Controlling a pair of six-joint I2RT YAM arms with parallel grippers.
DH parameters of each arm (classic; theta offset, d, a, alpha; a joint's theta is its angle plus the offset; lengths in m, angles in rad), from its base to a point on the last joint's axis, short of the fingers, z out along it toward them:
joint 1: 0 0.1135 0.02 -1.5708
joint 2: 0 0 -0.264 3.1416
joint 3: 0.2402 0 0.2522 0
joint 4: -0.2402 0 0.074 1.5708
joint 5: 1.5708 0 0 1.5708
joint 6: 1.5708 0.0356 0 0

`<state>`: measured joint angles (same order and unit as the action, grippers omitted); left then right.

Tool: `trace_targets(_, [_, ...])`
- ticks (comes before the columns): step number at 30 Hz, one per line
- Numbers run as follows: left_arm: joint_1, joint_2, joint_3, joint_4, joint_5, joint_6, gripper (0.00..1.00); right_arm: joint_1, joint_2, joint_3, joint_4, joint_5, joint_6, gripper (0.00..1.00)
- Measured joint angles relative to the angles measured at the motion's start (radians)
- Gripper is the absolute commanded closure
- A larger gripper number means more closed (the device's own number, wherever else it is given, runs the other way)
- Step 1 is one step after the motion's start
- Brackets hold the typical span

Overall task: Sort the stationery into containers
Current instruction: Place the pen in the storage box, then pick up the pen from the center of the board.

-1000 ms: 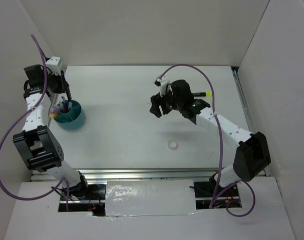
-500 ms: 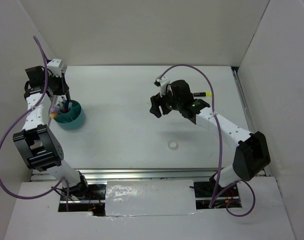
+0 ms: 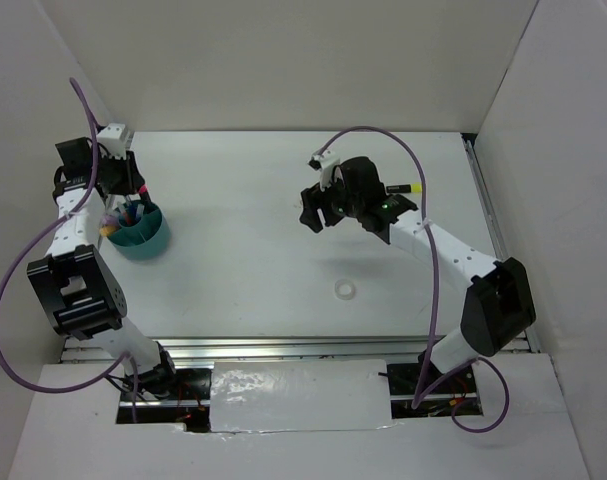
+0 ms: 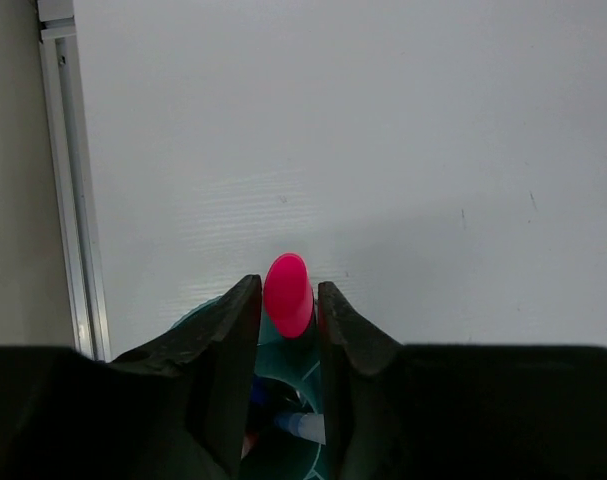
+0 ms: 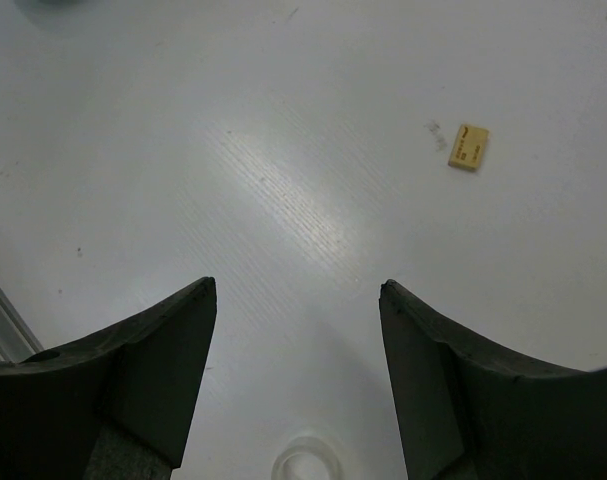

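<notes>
Over the teal cup [image 3: 155, 241] at the table's [image 3: 253, 180] left, a pink marker [image 4: 288, 295] stands between the left gripper's [image 4: 289, 287] barely parted fingers; whether they grip it, I cannot tell. The right gripper [image 5: 298, 300] gapes wide, empty, beyond the tape ring [image 5: 305, 462].

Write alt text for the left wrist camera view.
A pink marker stands between the two dark fingers of the left gripper, directly over a teal cup with other stationery inside. Whether the fingers are pressing it cannot be told. Beyond lies the white table, with a metal rail along the left edge.
</notes>
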<state>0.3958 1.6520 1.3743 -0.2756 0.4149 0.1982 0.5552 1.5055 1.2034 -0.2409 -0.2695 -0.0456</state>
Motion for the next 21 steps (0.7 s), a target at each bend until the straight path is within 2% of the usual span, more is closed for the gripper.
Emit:
trace_targets(4, [0.0,0.002,0.0,0.003,0.019,-0.02,0.47,-0.024,0.01,0.012,-0.006,-0.003,0.013,0.27])
trace_targets(11, [0.005,0.002,0.0,0.008,0.068,-0.027,0.45,-0.128,0.034,0.053,-0.034,-0.019,0.079,0.28])
trace_targets(17, [-0.011,-0.05,-0.001,0.019,0.079,-0.044,0.4,-0.335,0.105,0.119,-0.065,0.024,0.207,0.29])
trace_targets(21, [-0.055,-0.136,-0.007,0.045,0.084,-0.048,0.31,-0.457,0.245,0.268,-0.118,0.051,0.238,0.24])
